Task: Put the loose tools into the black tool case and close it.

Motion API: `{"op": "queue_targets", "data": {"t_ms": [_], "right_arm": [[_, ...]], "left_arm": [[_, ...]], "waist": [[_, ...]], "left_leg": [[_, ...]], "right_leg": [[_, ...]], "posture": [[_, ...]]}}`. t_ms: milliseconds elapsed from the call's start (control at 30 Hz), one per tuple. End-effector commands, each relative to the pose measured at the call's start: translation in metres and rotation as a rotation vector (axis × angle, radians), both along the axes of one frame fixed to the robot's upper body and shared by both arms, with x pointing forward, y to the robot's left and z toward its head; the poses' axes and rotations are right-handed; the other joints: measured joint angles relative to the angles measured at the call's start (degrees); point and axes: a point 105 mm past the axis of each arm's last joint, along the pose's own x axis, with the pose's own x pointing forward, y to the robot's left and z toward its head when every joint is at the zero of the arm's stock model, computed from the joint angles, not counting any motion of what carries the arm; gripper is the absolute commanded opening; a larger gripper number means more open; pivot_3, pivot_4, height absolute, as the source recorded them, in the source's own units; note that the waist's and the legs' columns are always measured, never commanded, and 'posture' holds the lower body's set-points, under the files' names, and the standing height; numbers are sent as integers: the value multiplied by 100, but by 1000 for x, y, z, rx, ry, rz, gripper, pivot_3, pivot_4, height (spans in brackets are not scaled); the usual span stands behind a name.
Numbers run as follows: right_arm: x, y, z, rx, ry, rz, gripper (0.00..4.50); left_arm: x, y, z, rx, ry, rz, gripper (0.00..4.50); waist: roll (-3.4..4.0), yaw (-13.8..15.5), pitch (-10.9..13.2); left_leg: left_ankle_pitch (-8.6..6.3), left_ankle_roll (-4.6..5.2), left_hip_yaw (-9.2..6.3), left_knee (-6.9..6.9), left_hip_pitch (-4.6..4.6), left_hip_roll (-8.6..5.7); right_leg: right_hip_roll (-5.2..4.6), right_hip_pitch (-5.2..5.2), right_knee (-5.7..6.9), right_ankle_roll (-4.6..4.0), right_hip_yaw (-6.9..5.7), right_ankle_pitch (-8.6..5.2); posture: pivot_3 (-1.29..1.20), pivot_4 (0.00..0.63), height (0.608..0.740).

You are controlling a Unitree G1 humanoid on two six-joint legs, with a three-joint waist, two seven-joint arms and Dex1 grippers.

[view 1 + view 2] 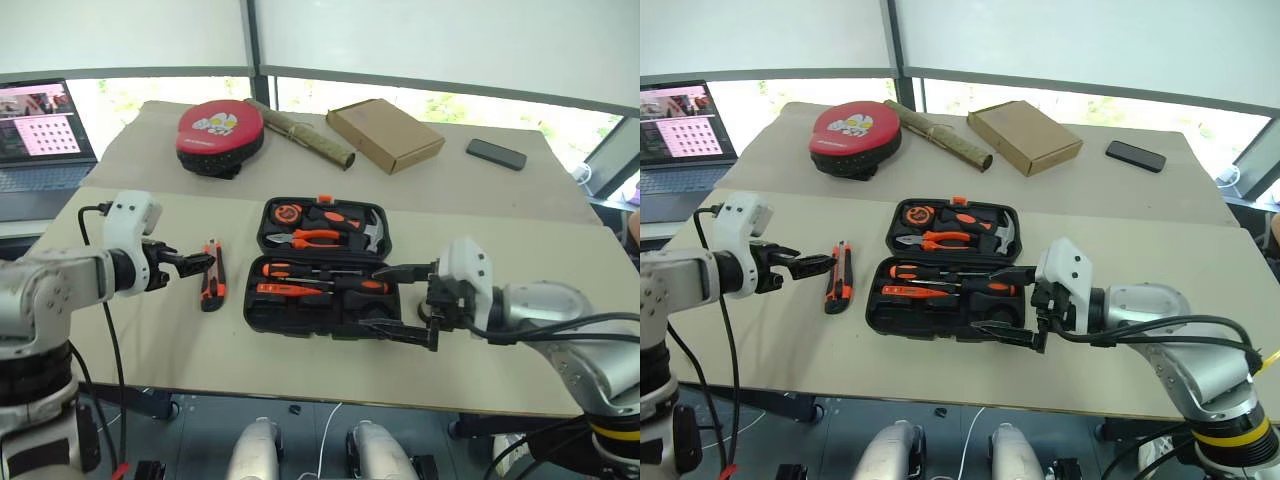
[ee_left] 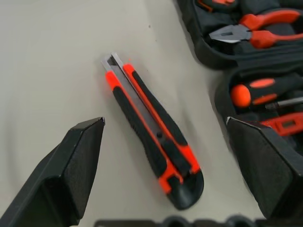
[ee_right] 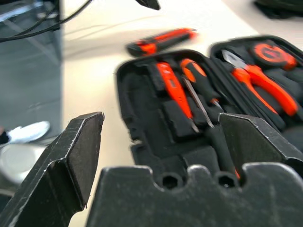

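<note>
Left gripper (image 1: 195, 262) is seen with its fingers spread wide and nothing between them, poised just left of the black-and-orange utility knife (image 1: 213, 274) — the knife lies flat on the table (image 1: 130, 330), beside the left edge of the black tool case (image 1: 320, 265) and apart from it. Right gripper (image 1: 400, 303) is likewise held wide and empty, at the near right corner of the case. The case is seen lying open; screwdrivers (image 1: 320, 280) are seated in its near half, while pliers (image 1: 305, 238), a hammer (image 1: 368, 228) and a tape measure (image 1: 287, 212) are held in the far half. Beyond the case, a round red-and-black pad (image 1: 219, 134) and a cardboard box (image 1: 384, 133) are set — well apart from it.
</note>
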Motion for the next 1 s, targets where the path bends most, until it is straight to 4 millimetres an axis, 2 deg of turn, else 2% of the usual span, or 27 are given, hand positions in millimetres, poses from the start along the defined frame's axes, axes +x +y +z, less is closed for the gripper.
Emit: {"op": "queue_targets", "data": {"t_ms": [33,167,300,400,500,567,633,833,900,933,1000], "right_arm": [[-6,9,13,23,-86,2,4500],[-7,14,12,43,-97,-28,4500],[-10,15,13,72,-97,-60,4500],[-12,13,12,75,-99,-79,4500],[-14,11,13,88,-98,-97,4500],[-15,10,14,90,-98,-102,4500],[-16,9,14,90,-98,-105,4500],[-15,1,18,90,-89,-116,4500],[-14,-3,19,88,-79,-121,4500],[-13,-5,19,83,-71,-121,4500],[-16,-9,15,53,-31,-111,4500]], "left_arm": [[12,-7,-9,6,68,18,4435],[25,-10,-29,39,159,51,4435],[28,-21,-45,62,210,-6,4435],[28,-21,-51,87,217,-20,3713],[25,-20,-57,101,234,-35,2514],[26,-18,-59,106,232,-33,1920],[27,-14,-58,110,224,-24,1542],[41,18,-43,237,84,-29,1529],[51,21,-24,240,-31,-91,1527],[57,19,-8,240,-128,-169,1525],[56,1,31,151,-293,-367,1523]], "waist": [[-2,-21,1],[0,-26,0],[3,8,-2],[11,48,-7],[12,78,-7],[12,83,-7],[12,88,-7],[16,77,-9],[15,69,-9],[13,50,-8],[5,26,1]], "left_leg": [[0,0,1,0,-1,1],[1,-1,1,1,-4,0],[1,-1,2,1,-4,-2],[1,-1,6,2,-2,-7],[1,-2,6,4,-1,-8],[1,-2,6,5,-1,-9],[1,-2,6,5,-2,-9],[1,-2,5,4,1,-7],[2,-3,6,4,3,-3],[3,-3,6,4,2,-2],[3,-4,6,4,-1,2]], "right_leg": [[1,-4,0,0,-1,0],[-1,-4,1,0,-1,0],[-3,-2,-1,0,-2,0],[-9,1,0,2,-2,1],[-9,2,-1,2,-2,1],[-11,2,-1,3,-1,1],[-11,3,-1,3,-1,1],[-10,3,0,2,-1,2],[-5,3,0,-1,-1,2],[-4,0,0,-3,-1,3],[1,-6,-1,-9,0,2]], "posture": [[0,150,740],[0,150,740],[0,150,740],[0,150,740],[0,150,740],[0,150,740],[0,150,740],[0,150,740],[0,150,740],[0,150,740],[0,150,740]]}}
